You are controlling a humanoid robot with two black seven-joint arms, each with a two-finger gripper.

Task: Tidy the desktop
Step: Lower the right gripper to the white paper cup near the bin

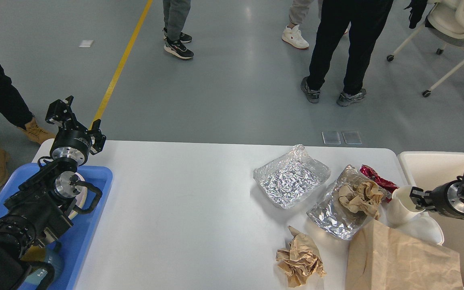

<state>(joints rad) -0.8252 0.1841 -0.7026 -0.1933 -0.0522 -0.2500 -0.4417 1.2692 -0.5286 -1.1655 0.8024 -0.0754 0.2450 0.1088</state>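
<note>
The bench [183,193] is the wide white top with rounded corners that fills the lower middle of the head view; it is stiff and fixed, not something to lift, so the handling falls on the litter at its right end. That litter looks light and soft. Two crumpled foil sheets, a far one [291,176] and a near one [338,209], would likely crush and slip, so a raised edge is the best hold. Two wads of brown paper, one on the near foil [361,196] and one on the bare top [300,262], should give under a pinch across the bulk. One red wrapper [377,179] lies beside the near foil. One brown paper bag [401,262] stands at the near right corner. One white cup [402,205] is gripped at its rim by the right claw [416,197], next to the cream bin [429,161]. The left claw [75,117] hangs released above the blue tray [95,201], grasping nothing
</note>
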